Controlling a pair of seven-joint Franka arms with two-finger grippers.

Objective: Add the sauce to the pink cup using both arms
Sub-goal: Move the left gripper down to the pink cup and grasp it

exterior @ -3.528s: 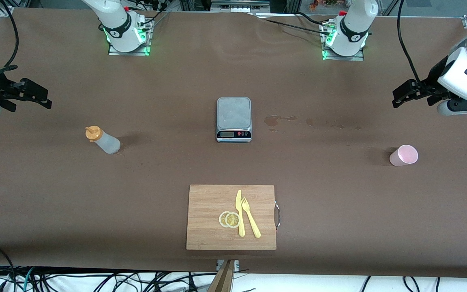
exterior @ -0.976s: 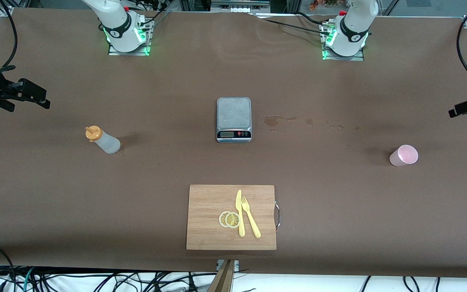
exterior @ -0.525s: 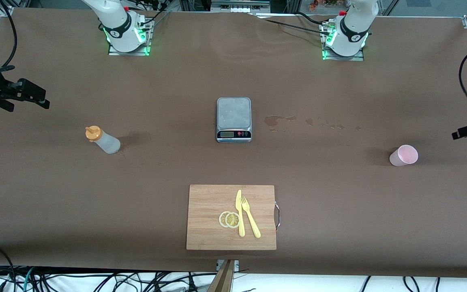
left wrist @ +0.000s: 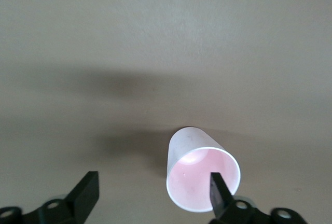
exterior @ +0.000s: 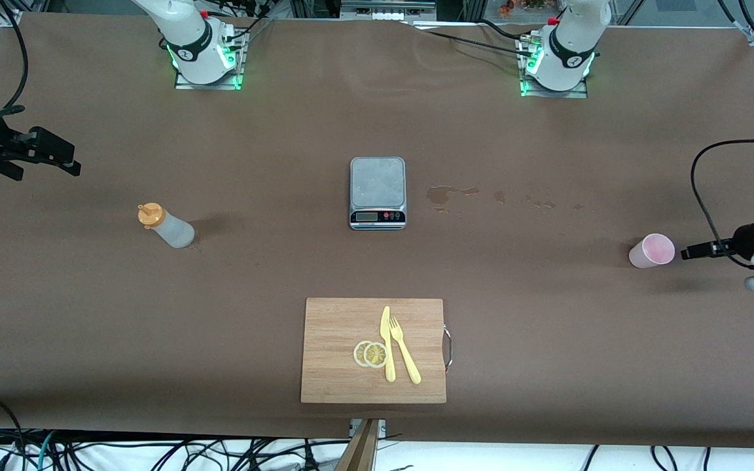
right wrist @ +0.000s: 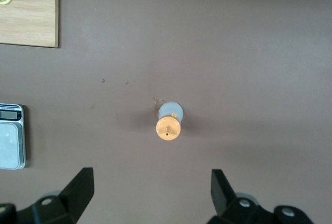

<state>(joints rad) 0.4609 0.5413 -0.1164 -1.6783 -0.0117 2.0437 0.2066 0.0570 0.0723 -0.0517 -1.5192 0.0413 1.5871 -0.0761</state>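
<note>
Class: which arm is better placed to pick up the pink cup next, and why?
The left. Its gripper is right beside the pink cup, jaws open. The right gripper waits at the other end, near the sauce.

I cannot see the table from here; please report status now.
Left gripper open, low beside cup, not gripping. Right gripper open, waiting at right arm's end of table. Sauce upright, untouched. Nothing blocking.

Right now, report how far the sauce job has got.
Nothing poured yet. The squeeze bottle stands untouched under the open right gripper. In hand: the open left gripper is beside the empty pink cup, not gripping. Left: grasp both, then squeeze sauce in.
</note>
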